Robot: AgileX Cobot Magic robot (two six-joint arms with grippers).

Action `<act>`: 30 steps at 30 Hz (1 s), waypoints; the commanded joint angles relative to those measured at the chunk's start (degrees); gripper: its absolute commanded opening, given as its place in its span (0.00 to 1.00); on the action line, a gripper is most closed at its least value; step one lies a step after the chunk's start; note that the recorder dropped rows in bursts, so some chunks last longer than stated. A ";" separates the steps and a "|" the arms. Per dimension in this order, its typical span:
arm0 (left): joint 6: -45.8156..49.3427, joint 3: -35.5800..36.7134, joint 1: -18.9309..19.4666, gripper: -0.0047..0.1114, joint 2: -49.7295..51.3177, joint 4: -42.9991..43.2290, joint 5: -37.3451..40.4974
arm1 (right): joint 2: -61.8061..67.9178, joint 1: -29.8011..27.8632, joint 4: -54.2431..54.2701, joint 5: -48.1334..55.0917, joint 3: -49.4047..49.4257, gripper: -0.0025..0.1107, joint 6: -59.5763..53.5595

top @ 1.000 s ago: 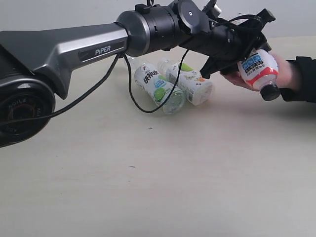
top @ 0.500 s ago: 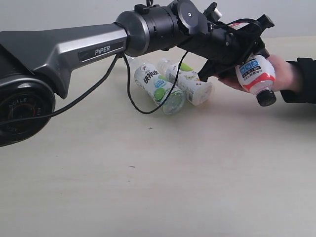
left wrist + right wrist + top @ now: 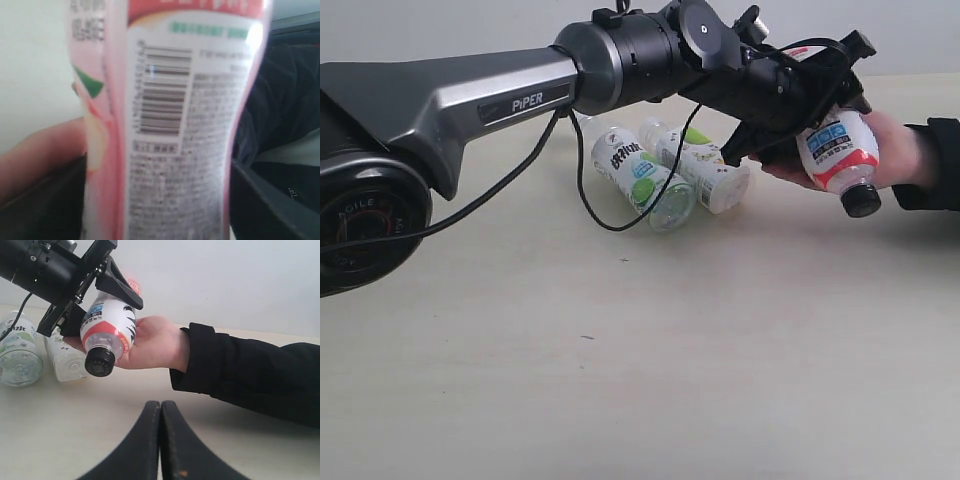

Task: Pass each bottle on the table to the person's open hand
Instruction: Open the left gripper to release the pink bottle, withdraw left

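My left gripper [image 3: 817,112] is opening around the red-pink labelled bottle [image 3: 838,150] with the black cap, tilted cap-down. The bottle rests against the palm of the person's open hand [image 3: 892,145] at the right. From the right wrist view the same bottle [image 3: 107,330] lies in the hand [image 3: 152,342], with the left gripper [image 3: 95,302] straddling it. Its label [image 3: 175,125] fills the left wrist view between the dark fingers [image 3: 260,210]. Two white-green bottles [image 3: 642,177] [image 3: 708,168] lie on the table [image 3: 670,350]. My right gripper [image 3: 161,407] hangs shut and empty.
The person's black sleeve [image 3: 250,375] stretches along the table's right side. The left arm's grey link [image 3: 460,100] and its cable [image 3: 585,190] pass over the lying bottles. The clear neck end [image 3: 588,128] of the left one shows.
The left gripper and the red-pink bottle have shifted slightly down, settling deeper into the person's palm. The bottles lying on the table have not moved.
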 commanded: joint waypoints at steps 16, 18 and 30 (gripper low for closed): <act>4.17 -0.70 1.18 0.65 -1.84 0.19 2.89 | -0.35 -0.15 -0.09 -0.72 0.31 0.02 0.00; 4.73 -0.70 1.55 0.65 -2.36 0.19 4.61 | -0.35 -0.15 -0.09 -0.72 0.31 0.02 0.00; 13.08 -0.70 3.02 0.64 -6.99 1.63 14.14 | -0.35 -0.15 -0.09 -0.72 0.31 0.02 0.00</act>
